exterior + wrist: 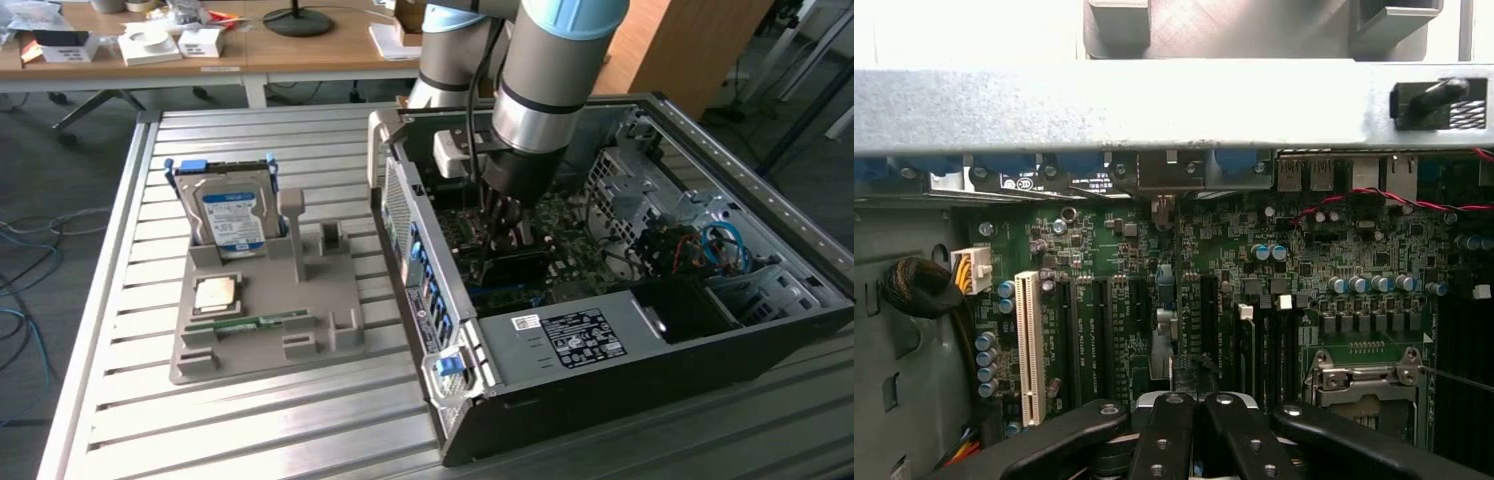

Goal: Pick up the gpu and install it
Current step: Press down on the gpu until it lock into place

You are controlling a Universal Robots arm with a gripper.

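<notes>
Hovering inside the PC case | gripper pinched fully shut, grasping nothing visible | motherboard slots at its twelve o'clock | gpu looks like the dark card just under the tool

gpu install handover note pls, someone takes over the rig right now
Tool: shut, down inside the pc case, over the motherboard.
Gpu: looks like the dark card right under the tool; can't tell if it is gripped.
Tray: holds the hard drive and memory stick, no gpu.
Done: gpu is off the tray and in the case.
Left: seating in the slot is not confirmed.
</notes>
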